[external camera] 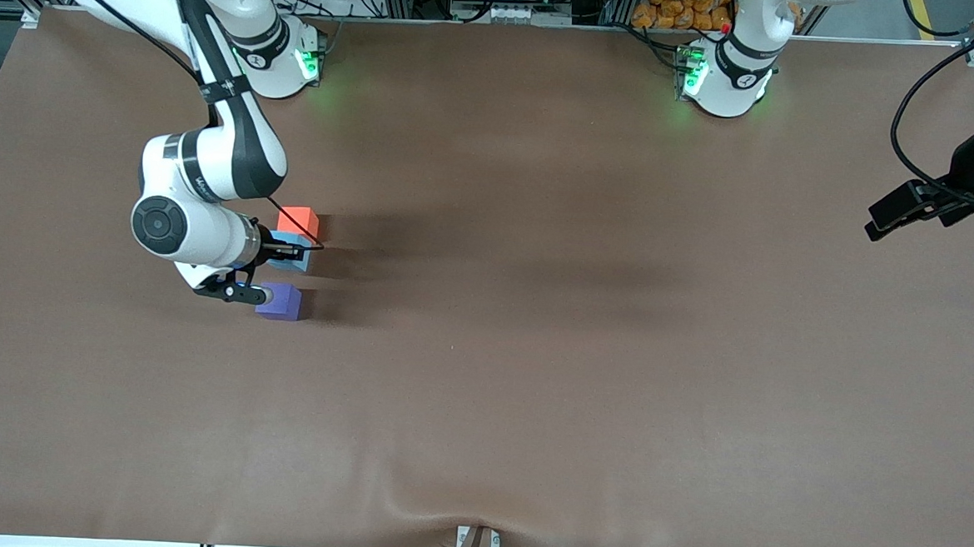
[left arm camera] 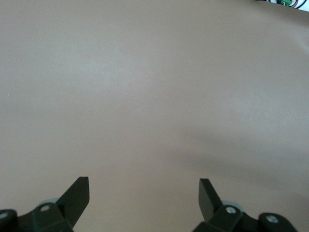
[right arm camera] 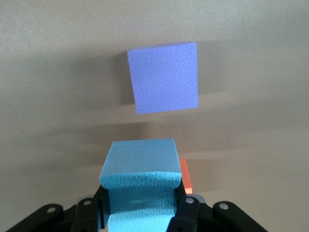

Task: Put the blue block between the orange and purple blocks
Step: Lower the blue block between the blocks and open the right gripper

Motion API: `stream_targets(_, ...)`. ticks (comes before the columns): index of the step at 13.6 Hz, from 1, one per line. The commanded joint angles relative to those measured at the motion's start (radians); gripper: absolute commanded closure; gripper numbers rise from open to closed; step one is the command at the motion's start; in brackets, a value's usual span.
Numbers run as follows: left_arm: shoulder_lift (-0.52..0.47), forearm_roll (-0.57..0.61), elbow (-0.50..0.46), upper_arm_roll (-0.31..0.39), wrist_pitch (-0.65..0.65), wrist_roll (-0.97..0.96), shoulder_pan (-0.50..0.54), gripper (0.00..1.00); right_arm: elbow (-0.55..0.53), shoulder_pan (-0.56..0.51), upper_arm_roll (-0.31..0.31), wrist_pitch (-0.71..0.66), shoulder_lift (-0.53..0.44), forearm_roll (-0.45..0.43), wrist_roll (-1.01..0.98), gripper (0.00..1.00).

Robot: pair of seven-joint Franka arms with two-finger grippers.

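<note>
The right gripper (right arm camera: 140, 212) has its jaws clamped on the blue block (right arm camera: 139, 166), holding it over the table (external camera: 533, 351) between the orange block (external camera: 299, 219) and the purple block (external camera: 280, 301); the left gripper (left arm camera: 144, 195) waits with jaws apart near the table's edge

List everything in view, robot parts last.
blue block: one, sky-blue, held in the right gripper, between the orange and purple blocks.
orange block: one, orange-red, on the table, farther from the front camera than the blue block.
purple block: one, violet, on the table, nearer to the camera.
table: one, brown.
right gripper: shut on the blue block.
left gripper: open, waiting over bare table at the left arm's end.
</note>
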Motion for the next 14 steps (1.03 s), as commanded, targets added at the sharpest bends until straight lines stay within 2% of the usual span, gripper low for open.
stream_targets(1, 0.001, 0.006, 0.016, -0.003, 0.0, 0.002, 0.003, 0.0, -0.087, 0.0, -0.013, 0.075, -0.037, 0.015, -0.039, 1.0)
stream_targets(10, -0.002, 0.01, 0.018, -0.002, -0.003, 0.029, 0.004, 0.0, -0.098, 0.003, -0.017, 0.136, -0.008, 0.015, -0.042, 1.0)
stream_targets(14, -0.002, 0.002, 0.024, -0.002, -0.009, 0.054, 0.006, 0.0, -0.145, 0.005, -0.017, 0.207, -0.007, 0.015, -0.05, 1.0)
